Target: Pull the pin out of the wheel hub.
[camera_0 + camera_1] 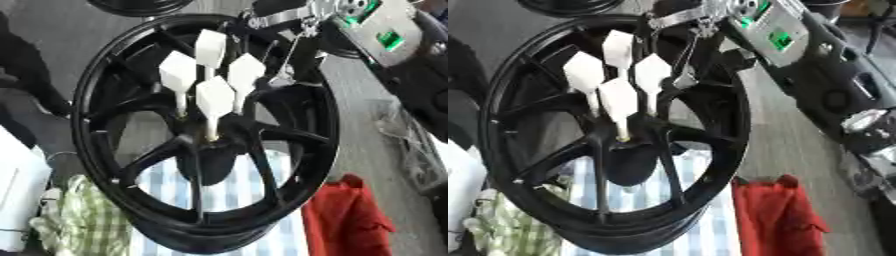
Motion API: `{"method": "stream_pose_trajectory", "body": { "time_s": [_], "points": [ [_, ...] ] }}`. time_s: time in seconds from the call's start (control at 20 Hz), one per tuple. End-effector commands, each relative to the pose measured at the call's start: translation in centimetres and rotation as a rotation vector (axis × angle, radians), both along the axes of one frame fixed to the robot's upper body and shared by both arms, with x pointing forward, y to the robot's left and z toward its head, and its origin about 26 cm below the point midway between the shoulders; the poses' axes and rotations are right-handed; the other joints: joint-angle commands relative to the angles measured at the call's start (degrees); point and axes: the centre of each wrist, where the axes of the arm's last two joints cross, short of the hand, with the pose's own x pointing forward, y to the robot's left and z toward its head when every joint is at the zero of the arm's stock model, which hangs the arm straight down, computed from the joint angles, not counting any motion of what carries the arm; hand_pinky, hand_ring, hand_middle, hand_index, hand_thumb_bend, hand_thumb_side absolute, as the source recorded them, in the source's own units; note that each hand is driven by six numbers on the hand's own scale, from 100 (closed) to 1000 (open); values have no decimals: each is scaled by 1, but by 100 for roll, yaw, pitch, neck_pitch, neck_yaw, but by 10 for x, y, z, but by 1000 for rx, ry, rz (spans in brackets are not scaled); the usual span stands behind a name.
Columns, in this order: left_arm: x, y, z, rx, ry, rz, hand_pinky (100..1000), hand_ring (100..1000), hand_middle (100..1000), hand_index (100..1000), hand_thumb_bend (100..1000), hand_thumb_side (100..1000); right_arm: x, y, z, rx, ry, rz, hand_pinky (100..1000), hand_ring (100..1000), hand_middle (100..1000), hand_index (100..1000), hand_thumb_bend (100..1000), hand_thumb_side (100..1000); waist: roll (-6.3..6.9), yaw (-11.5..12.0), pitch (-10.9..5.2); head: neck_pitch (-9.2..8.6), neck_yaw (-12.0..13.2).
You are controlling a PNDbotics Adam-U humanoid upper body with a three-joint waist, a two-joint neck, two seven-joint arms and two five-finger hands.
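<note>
A black spoked wheel (306, 125) stands tilted in the middle of both views. Several white pins with cube-shaped heads (214, 95) stick out of its hub (210, 145) on thin stems. My right arm (385, 35), silver with green marks, comes in from the upper right. Its hand (282, 75) reaches down along the wheel's upper right, beside the rightmost pin (246, 72). I cannot make out whether it touches that pin. The dark hand blends into the black spokes behind it.
A blue-and-white checked cloth (236, 190) lies under the wheel. A red cloth (346, 215) is at the lower right and a green checked cloth (83, 220) at the lower left. A white object (17, 195) sits at the left edge, and another dark rim (140, 6) at the top.
</note>
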Motion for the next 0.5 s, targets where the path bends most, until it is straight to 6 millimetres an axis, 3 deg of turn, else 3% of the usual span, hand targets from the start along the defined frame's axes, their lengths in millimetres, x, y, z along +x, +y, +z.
{"method": "stream_pose_trajectory", "body": {
  "time_s": [0.05,0.2,0.5],
  "points": [
    [-1,6,11,36,-23,6,693,767,753,770,100,863,-7,-8,22,-5,-38,29,800,606,374,494,142,100,46,-5,-87,-6,-21],
    [-1,7,11,37,-22,6,693,767,752,770,100,862,-10,-9,30,33,-36,27,791,588,353,473,100,100,55,-16,-100,0,-27],
    [-2,7,8,38,-13,5,694,767,752,770,100,862,-19,-11,49,95,-63,26,783,582,342,461,100,100,64,-52,-144,24,-29]
  ]
}}
